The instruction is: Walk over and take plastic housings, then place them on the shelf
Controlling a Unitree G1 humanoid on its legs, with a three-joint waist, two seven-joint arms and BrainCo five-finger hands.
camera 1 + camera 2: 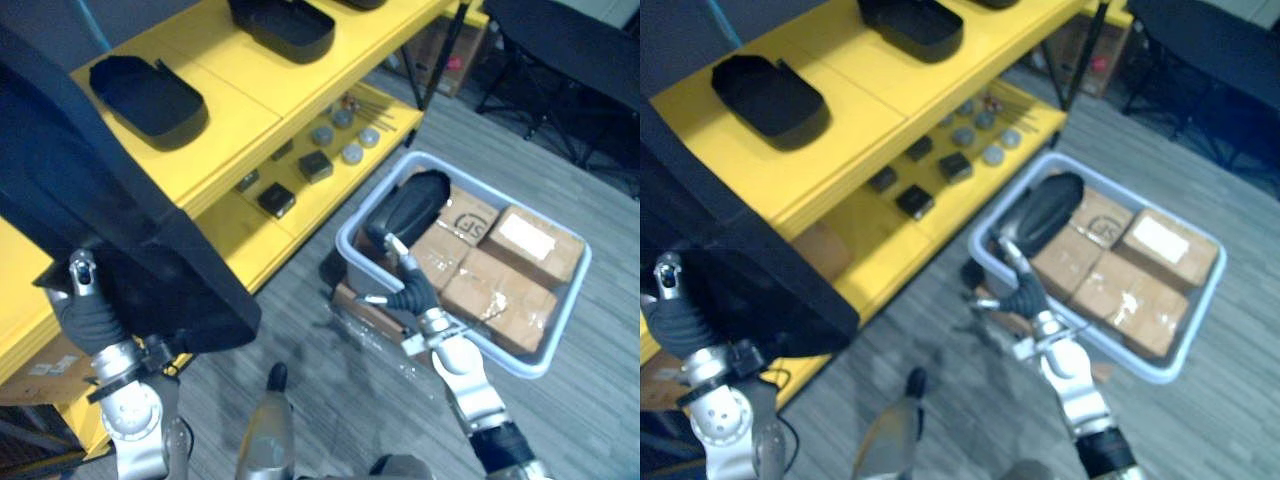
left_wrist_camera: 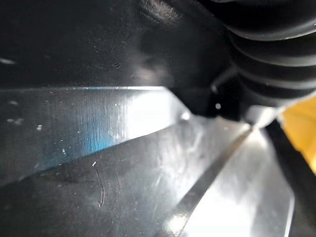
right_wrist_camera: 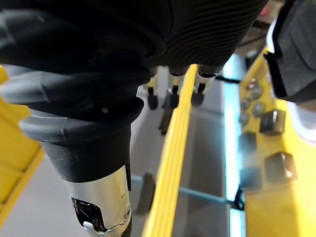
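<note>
A large black plastic housing fills the near left, over the front edge of the yellow shelf. My left hand is under its near rim, where the dark wrist cover shows and a silver-tipped finger shows on top. The left wrist view has the housing's glossy black wall pressed close. Three more black housings lie on the top shelf board. Another black housing leans in the grey bin. My right hand hovers over the bin's near-left rim, open and empty, fingers straight.
Several cardboard boxes fill the bin. On the lower shelf board lie small black blocks and grey round parts. Dark furniture stands at the far right. Grey floor lies between the shelf and the bin.
</note>
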